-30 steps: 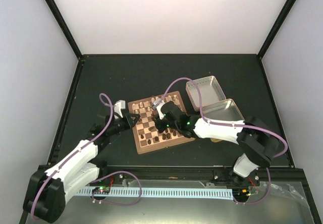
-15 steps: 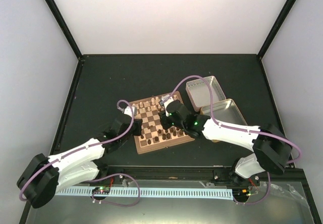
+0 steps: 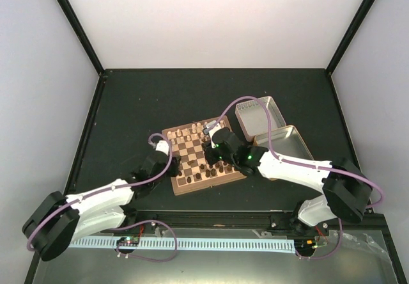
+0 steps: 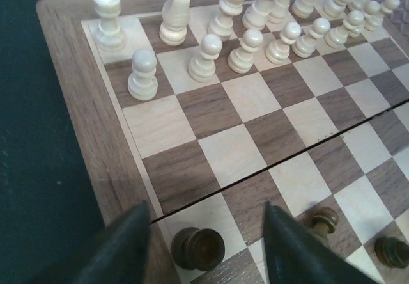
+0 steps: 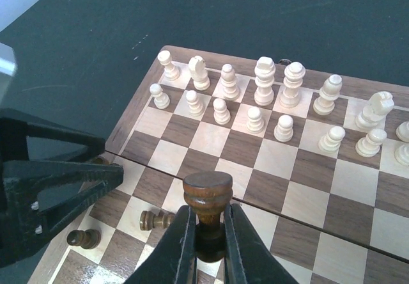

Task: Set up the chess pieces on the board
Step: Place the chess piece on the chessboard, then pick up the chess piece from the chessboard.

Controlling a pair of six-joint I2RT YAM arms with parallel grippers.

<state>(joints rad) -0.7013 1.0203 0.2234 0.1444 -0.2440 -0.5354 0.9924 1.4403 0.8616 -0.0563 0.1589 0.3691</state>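
The board (image 3: 192,183) lies mid-table, with cream chess pieces (image 5: 255,119) standing in two rows along its far side. My left gripper (image 4: 206,205) is open at the middle of the board's left edge. A dark piece (image 4: 198,249) stands free between its fingers, touching neither. My right gripper (image 5: 209,217) hovers over the board's middle, shut on the stem of a dark flat-topped piece (image 5: 208,191). Another dark piece (image 5: 155,220) lies on its side on a near square, and a dark pawn (image 5: 83,238) stands to its left. In the top view the left gripper (image 3: 167,162) and right gripper (image 3: 216,156) are both over the board.
Two open metal tin halves (image 3: 255,114) (image 3: 289,142) sit right of the board, the nearer one partly under the right arm. The left gripper's black fingers (image 5: 61,180) show at the left edge of the right wrist view. Dark table (image 3: 140,98) surrounds the board.
The left arm has shifted slightly to the middle of the board's left edge and its jaws have parted, leaving a dark piece standing there. The right gripper still grips its dark piece and has barely moved.
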